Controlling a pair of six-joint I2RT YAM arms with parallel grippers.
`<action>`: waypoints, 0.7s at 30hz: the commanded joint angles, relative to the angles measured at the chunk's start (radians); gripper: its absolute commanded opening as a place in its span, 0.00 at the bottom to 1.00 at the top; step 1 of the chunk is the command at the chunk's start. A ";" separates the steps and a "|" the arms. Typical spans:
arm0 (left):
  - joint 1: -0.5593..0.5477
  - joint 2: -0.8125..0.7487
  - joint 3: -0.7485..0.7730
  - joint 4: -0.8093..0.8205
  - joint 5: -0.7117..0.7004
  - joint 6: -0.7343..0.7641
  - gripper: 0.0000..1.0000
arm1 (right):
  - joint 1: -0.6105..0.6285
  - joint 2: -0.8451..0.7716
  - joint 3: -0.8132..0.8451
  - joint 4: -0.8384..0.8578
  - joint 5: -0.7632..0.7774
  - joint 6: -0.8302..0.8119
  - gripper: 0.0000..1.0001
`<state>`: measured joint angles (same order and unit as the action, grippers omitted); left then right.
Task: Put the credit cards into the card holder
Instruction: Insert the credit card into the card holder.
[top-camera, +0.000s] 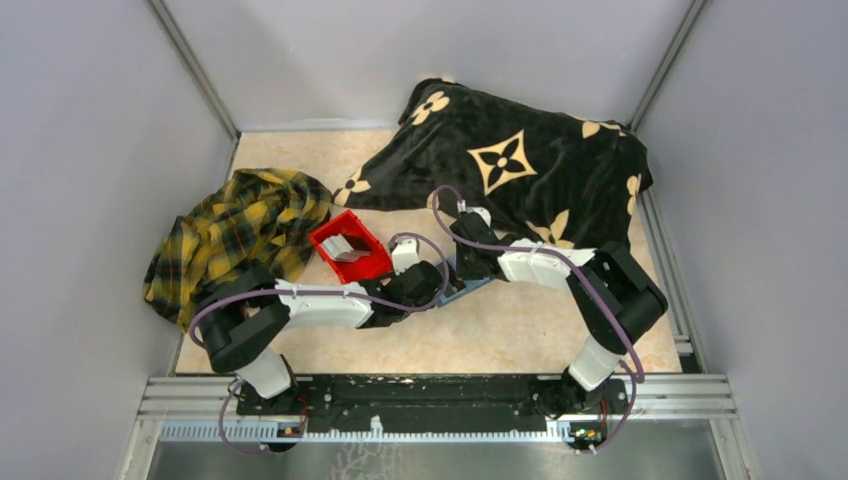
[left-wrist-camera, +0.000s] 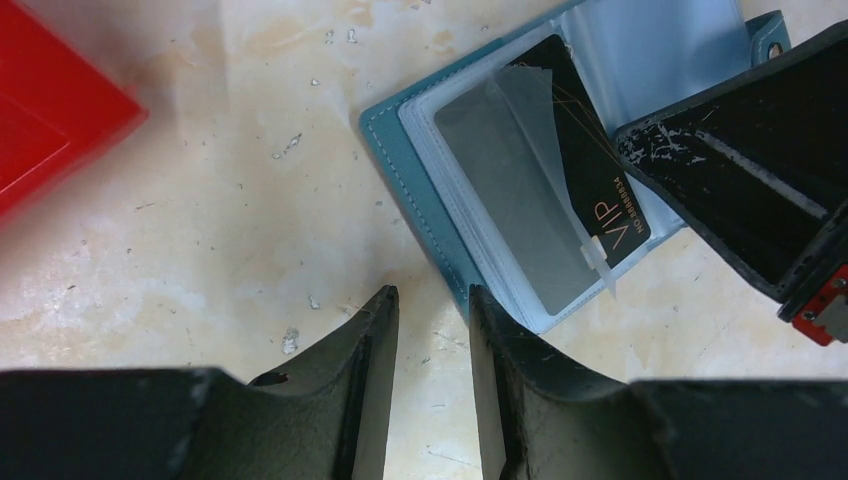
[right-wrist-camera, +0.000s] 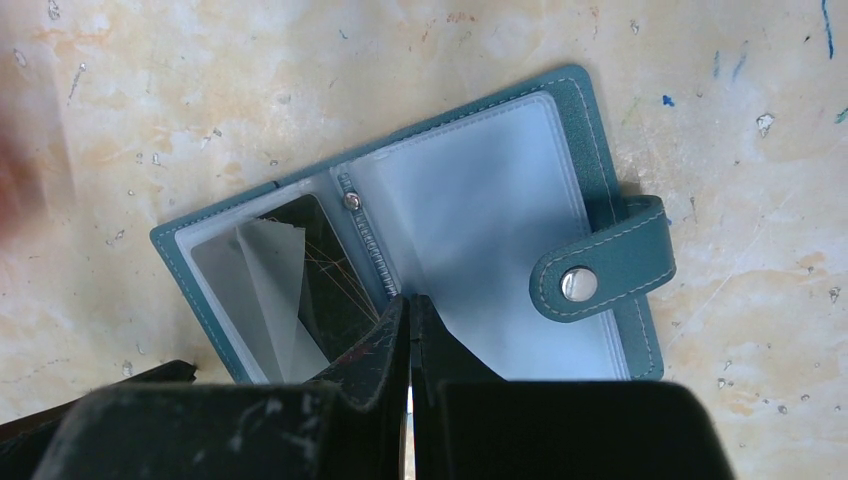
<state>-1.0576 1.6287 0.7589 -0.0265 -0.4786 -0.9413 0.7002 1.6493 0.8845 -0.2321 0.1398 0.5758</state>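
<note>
The teal card holder (right-wrist-camera: 585, 120) lies open on the table, its clear sleeves up and its snap strap (right-wrist-camera: 600, 272) folded over the right page. A black VIP credit card (left-wrist-camera: 605, 185) sits in the left sleeve under a lifted clear flap. My right gripper (right-wrist-camera: 409, 300) is shut, its tips resting on the sleeves beside the spine. My left gripper (left-wrist-camera: 431, 292) is open over bare table with nothing between its fingers. Its right fingertip (left-wrist-camera: 480, 305) is at the holder's teal edge (left-wrist-camera: 420, 190). More credit cards (top-camera: 347, 247) stand in the red bin (top-camera: 372, 268).
A yellow plaid cloth (top-camera: 235, 235) lies bunched at the left, against the red bin. A black blanket with tan flower prints (top-camera: 520, 165) covers the back right. Grey walls close in three sides, and a metal rail (top-camera: 440, 392) runs along the near edge.
</note>
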 joint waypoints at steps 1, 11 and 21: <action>0.007 0.076 -0.040 -0.096 0.041 0.023 0.40 | 0.048 0.058 -0.023 -0.113 -0.056 0.008 0.00; 0.011 0.089 -0.032 -0.077 0.043 0.032 0.40 | 0.096 0.075 0.003 -0.120 -0.056 0.031 0.00; 0.019 0.072 -0.053 -0.063 0.046 0.036 0.40 | 0.119 0.087 0.021 -0.132 -0.043 0.041 0.00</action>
<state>-1.0519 1.6512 0.7662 0.0254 -0.4828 -0.9226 0.7696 1.6768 0.9260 -0.2710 0.2123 0.5861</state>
